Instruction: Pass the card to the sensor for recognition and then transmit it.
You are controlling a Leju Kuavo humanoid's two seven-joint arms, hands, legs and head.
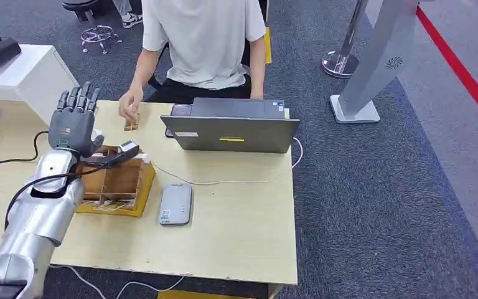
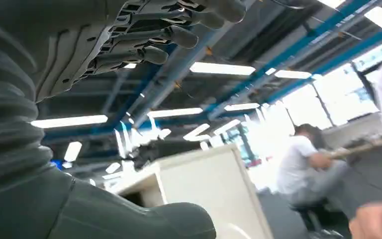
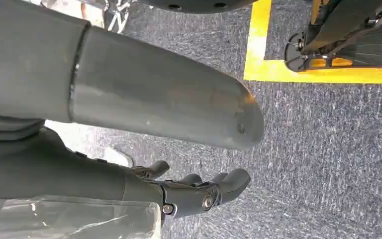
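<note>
- In the head view the left hand (image 1: 74, 121) is raised above the surface (image 1: 236, 218), fingers straight up and apart, gripping nothing; it stands over the far corner of a wooden compartment box (image 1: 115, 184).
- The left wrist view looks up past the same hand (image 2: 144, 35) at ceiling lights and a seated person in the distance.
- The right wrist view shows the right hand (image 3: 189, 191) hanging over dark carpet (image 3: 328, 164) beside yellow floor tape (image 3: 323, 74), fingers loosely bent and apart, empty.
- A small tan card-like piece (image 1: 131, 123) lies on the surface under the person's hand (image 1: 130, 103); whether this is the card is hard to make out.
- A grey flat device (image 1: 176, 204), perhaps the sensor, lies just beside the box.
- An open grey laptop (image 1: 230, 124) sits in front of the seated person (image 1: 202, 40), whose head is cut off; a white cable (image 1: 224, 182) trails across the surface.
</note>
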